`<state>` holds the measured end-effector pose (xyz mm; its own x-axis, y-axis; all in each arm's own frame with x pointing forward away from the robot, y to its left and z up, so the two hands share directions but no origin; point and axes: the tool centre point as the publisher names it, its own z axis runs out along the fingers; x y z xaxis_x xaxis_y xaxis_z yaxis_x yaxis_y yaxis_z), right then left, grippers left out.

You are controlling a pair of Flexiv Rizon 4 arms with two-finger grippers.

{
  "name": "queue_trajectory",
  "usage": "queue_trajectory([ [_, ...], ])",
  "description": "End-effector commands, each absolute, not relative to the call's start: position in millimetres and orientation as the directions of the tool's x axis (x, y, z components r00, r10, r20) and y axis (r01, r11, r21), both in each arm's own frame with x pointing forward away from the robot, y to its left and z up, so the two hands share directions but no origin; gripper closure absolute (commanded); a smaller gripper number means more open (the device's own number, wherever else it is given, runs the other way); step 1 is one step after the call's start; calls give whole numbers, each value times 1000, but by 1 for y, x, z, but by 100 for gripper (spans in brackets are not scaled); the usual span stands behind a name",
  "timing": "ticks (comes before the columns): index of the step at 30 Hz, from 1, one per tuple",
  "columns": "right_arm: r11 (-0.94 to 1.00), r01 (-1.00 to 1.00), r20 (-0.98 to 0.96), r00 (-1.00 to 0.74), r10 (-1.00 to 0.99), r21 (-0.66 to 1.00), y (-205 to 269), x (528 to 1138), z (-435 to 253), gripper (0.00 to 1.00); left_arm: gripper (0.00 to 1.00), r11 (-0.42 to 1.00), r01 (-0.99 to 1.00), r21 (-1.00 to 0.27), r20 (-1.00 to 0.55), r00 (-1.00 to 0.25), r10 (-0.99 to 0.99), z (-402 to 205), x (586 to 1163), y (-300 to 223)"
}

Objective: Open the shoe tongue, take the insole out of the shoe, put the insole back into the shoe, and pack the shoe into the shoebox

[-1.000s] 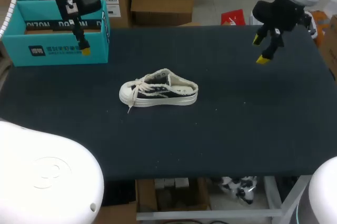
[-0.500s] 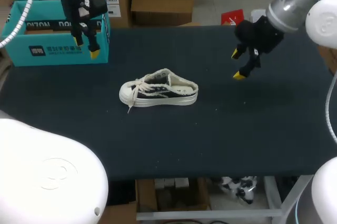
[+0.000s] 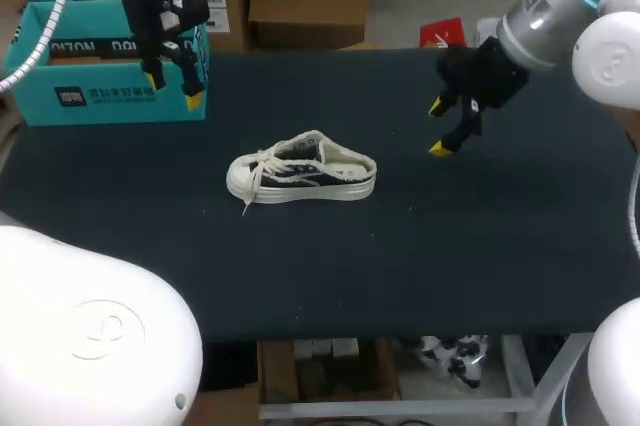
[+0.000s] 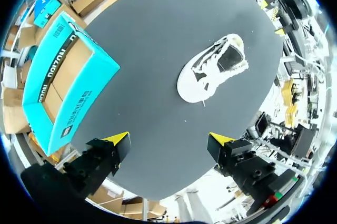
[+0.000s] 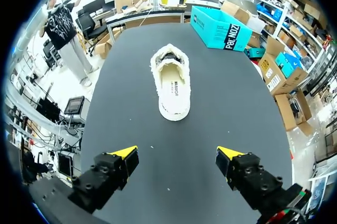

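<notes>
Head view: you see the shoe [image 3: 300, 168] lying mid-worktop [image 3: 480, 246], toe toward your left side, with open dark surface all around it.
Shoe: pale canvas, dark panels, loose laces, low open heel.
Shoebox [image 3: 100, 96]: teal card, open-topped, far left corner; your left arm partly hides it.
Left claw [image 3: 172, 91]: wide, empty, by the box's near right corner.
Right claw [image 3: 438, 128]: wide, empty, well beyond the heel.

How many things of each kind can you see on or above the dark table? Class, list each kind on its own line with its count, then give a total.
Shoe: 1
Shoebox: 1
Grippers: 2, the left gripper and the right gripper, both open and holding nothing
Total: 4
</notes>
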<state>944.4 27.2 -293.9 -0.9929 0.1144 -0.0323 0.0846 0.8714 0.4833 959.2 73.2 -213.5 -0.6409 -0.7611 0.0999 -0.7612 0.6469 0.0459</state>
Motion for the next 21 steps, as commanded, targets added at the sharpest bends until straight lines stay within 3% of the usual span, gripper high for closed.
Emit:
queue_trajectory([
  [1,866,86,0,-995,99,493,56,954,-327,0,0,457,-884,102,52,-454,-890,-226,957,46],
  [8,824,79,5,-996,93,561,79,949,-350,0,0,203,-972,121,-1,-205,-979,-237,953,21],
  [12,810,84,11,-995,95,580,90,947,-360,0,0,138,-984,116,-15,-141,-990,-242,954,11],
  [21,769,88,27,-995,92,633,120,947,-384,0,0,145,-981,127,16,-145,-989,-252,955,-9],
])
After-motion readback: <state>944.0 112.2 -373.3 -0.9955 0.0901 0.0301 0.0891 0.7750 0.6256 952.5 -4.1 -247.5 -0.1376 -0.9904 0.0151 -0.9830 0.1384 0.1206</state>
